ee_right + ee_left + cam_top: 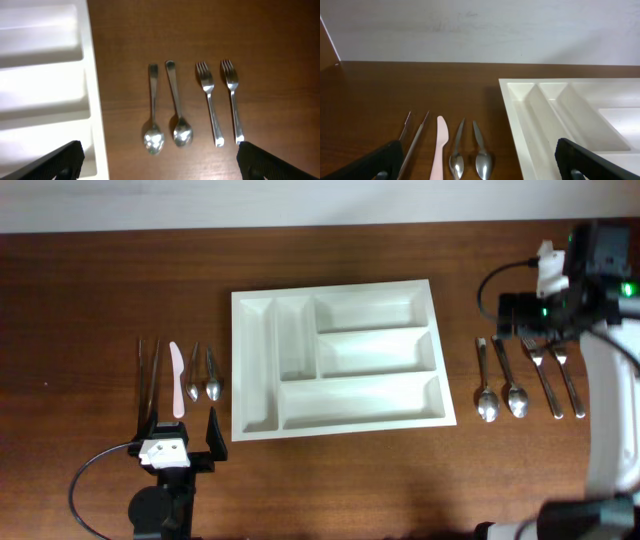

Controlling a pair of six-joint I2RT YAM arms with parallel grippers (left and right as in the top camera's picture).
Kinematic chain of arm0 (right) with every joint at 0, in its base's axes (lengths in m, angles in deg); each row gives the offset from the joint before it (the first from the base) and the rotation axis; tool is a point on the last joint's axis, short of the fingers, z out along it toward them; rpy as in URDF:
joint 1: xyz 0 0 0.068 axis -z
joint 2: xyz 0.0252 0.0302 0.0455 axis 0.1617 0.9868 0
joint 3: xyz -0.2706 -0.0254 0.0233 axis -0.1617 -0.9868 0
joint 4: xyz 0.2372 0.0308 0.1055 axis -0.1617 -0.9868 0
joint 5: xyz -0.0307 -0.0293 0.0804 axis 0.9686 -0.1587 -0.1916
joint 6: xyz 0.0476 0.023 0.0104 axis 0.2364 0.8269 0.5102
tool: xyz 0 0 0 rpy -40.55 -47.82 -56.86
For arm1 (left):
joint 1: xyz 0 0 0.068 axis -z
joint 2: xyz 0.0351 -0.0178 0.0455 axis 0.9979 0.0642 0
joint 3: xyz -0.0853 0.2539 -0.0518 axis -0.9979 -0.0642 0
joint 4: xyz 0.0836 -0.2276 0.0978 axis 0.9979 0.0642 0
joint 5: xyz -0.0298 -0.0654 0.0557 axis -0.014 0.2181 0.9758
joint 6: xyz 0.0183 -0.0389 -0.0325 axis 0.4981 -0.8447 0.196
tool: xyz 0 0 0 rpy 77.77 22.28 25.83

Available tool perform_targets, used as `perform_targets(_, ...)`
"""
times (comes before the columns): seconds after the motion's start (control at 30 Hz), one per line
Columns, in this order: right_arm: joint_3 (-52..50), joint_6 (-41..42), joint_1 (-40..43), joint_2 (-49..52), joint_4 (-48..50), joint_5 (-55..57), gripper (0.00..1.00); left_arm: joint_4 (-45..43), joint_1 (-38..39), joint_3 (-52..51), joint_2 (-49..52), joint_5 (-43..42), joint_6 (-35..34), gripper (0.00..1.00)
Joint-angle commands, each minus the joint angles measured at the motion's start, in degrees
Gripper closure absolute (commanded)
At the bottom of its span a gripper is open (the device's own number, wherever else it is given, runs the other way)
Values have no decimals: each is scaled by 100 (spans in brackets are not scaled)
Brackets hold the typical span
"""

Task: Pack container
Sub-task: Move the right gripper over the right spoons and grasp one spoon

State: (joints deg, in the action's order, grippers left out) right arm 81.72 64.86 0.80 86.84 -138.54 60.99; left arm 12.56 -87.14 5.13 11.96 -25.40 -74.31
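Lower left of the overhead frame: left gripper (181, 432), jaws spread wide, holding nothing. Just above it, in a row on the wooden table (80, 300): two dark thin sticks (148, 380), a pink knife (177, 380), two small spoons (203, 377). Centre: the container (340, 427), lying flat. To its right: two larger spoons (500, 385) and two forks (555, 378). Upper right: right gripper (532, 330), jaws apart, holding nothing.

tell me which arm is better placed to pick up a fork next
Right. The forks lie on the right of the tray, right by the open right gripper. The left gripper is across the tray, beside the knife and small spoons.
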Motion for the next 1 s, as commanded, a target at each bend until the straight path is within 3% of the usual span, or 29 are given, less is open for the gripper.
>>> perform_targets(0.0, 245, -129, 48, 667, -245, -17, 2, -24, 2, -42, -24, 42, -55, 1)
perform_targets(0.17, 173, -131, 46, 1285, -472, -15, 1, -24, 2, -42, -26, 42, -55, 1)
perform_targets(0.23, 70, -129, 48, 1510, -481, -15, 12, -24, 2, -42, -26, 42, -55, 1)
perform_targets(0.37, -293, -127, 48, 1694, -249, -39, 23, -24, 2, -42, -24, 42, -55, 1)
perform_targets(0.67, -1792, 92, 48, 1696, 999, -35, 24, -24, 2, -42, -26, 42, -55, 1)
perform_targets(0.97, -2371, 201, 48, 1703, 1753, -35, 25, -24, 2, -42, -24, 42, -55, 1)
